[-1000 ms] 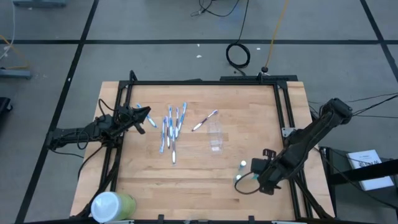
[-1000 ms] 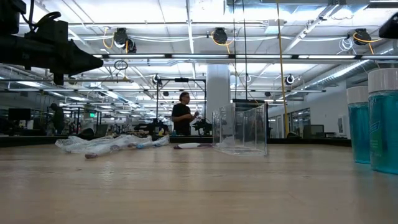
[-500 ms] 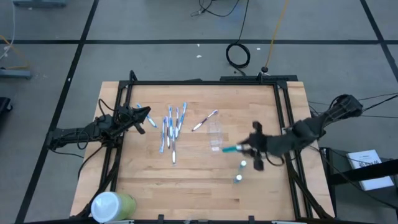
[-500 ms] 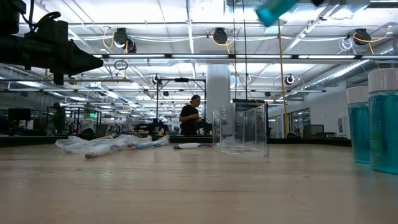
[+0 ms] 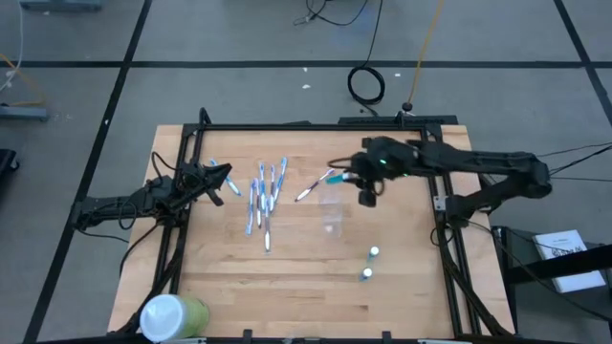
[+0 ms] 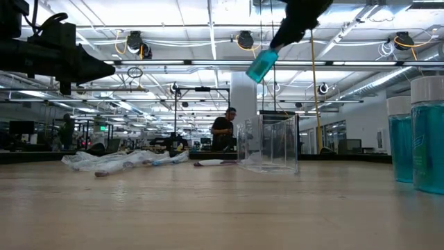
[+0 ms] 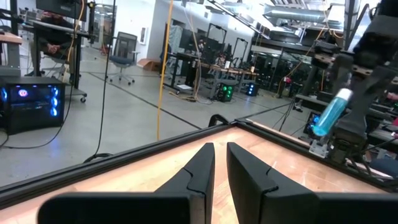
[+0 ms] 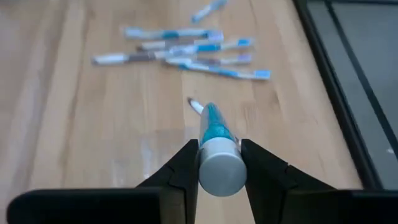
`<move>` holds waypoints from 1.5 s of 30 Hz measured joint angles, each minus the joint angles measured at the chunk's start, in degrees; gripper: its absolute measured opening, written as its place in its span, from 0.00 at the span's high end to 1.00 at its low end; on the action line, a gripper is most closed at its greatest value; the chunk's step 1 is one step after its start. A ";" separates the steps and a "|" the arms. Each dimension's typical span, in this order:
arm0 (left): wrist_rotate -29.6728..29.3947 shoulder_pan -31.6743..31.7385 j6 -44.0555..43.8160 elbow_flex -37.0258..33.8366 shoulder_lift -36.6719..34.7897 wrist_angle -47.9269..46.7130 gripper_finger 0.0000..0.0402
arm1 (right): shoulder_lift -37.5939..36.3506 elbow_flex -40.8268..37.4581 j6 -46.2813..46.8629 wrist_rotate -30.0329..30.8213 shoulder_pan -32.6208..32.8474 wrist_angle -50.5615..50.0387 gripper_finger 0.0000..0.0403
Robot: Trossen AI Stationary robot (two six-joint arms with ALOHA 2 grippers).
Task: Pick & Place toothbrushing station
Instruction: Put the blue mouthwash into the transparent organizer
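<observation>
My right gripper [image 5: 348, 175] is shut on a small blue tube with a white cap [image 5: 335, 176], high over the table beyond the clear plastic cup [image 5: 332, 206]. It also shows in the low view [image 6: 291, 24] with the tube [image 6: 262, 64] above the cup [image 6: 269, 142]. Two more tubes [image 5: 374, 252] [image 5: 366, 274] stand on their bases at the near right. Blue-and-white toothbrushes [image 5: 263, 193] and several purple-and-white ones [image 5: 314, 185] lie flat left of the cup. My left gripper [image 5: 226, 175] is shut and empty, held above the table's far left. My right gripper pinches the tube at its white-capped end [image 8: 219, 169] between its two fingers [image 8: 186, 163]. The fingers come from the table's right, slanting down. The tube sticks out ahead of them along their line, tilted with its blue end [image 6: 259, 69] lowest, lifted clear of the table.
A large pale-green cylindrical container [image 5: 172, 315] stands at the near left corner. A black frame [image 5: 316, 125] runs along the table's far and side edges. Bare wood lies between the cup and the near edge.
My right gripper has risen with one tube from beside the two standing tubes at the near right. It has travelled toward the far edge and to the left, ending above the far side of the cup. The two other tubes have stayed put.
</observation>
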 joint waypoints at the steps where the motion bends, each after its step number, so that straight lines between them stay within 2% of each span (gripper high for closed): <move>1: -0.02 0.02 0.00 0.00 0.00 -0.02 0.88 | 2.00 2.39 -1.05 -0.07 -0.35 -2.35 0.78; 8: 0.00 0.01 0.00 0.00 0.00 0.00 0.88 | 16.64 20.21 -5.80 1.68 -0.64 -19.48 0.78; 12: 0.00 0.01 0.00 0.00 0.00 -0.01 0.88 | 22.67 24.83 -5.27 2.92 -0.17 -25.58 0.78; 18: 0.00 0.02 0.00 0.00 0.00 -0.04 0.88 | 26.01 25.45 -4.80 2.90 0.87 -26.69 0.78; 29: 0.00 0.02 0.00 0.00 0.00 -0.04 0.88 | 26.04 25.45 -1.23 2.65 1.55 -26.49 0.78; 33: 0.00 0.02 0.00 0.00 0.00 -0.02 0.88 | 26.04 25.45 -1.21 -0.05 2.14 -25.96 0.78; 39: 0.00 0.02 0.00 0.00 0.00 -0.04 0.88 | 26.03 25.35 -0.78 -0.24 2.83 -25.28 0.78; 45: 0.00 0.02 0.00 0.00 0.00 -0.04 0.88 | 26.06 21.45 -0.57 -1.87 3.23 -22.51 0.77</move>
